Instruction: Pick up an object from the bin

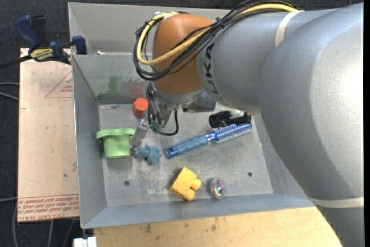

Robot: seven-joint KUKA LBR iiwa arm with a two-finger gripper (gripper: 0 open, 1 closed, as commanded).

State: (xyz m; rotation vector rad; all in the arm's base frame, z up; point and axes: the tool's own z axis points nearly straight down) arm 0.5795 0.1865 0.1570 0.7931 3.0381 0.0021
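My gripper [142, 132] reaches down below the orange wrist cover into the left half of the bin. Its tip is just right of a light green plastic piece [116, 143] with a flat flange. A small grey-blue lumpy thing [150, 154] lies on the floor right below the tip. A small orange round thing [140, 105] sits just up and left of the gripper. A blue brush with a bristled head [209, 139] lies slanted to its right. Whether anything is held is hidden.
A yellow block [185, 184] and a small shiny ball [217, 187] lie near the front wall. A black thing [226, 119] sits behind the brush head. The arm covers the bin's back right.
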